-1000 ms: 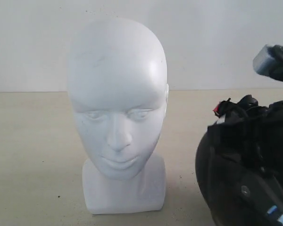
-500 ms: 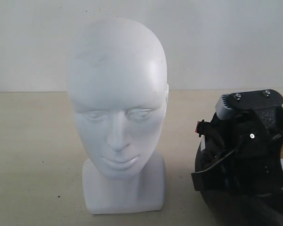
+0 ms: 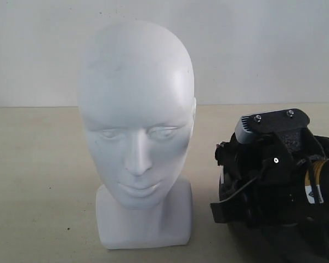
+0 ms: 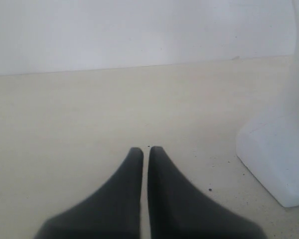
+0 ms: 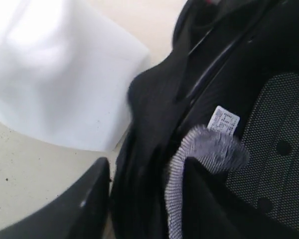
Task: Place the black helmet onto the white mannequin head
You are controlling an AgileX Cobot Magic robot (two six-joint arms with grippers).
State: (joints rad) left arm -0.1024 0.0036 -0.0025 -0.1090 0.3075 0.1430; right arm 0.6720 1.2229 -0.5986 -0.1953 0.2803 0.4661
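Straddling the rim of the matte black padded helmet (image 5: pixel 154 109), unclenched, the right gripper (image 5: pixel 145 169) must be closed for grasping, then raised over the glossy white mannequin head (image 3: pixel 136 109).

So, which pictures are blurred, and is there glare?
Exterior view: sharp, even light, a soft sheen on the white head. Left wrist view: the left gripper is out of focus. Right wrist view: the head's base is blurred, the helmet lining sharper.

Beige table (image 3: pixel 38 181), white mannequin head (image 3: pixel 137 137) upright, black helmet (image 5: pixel 154 109) beside
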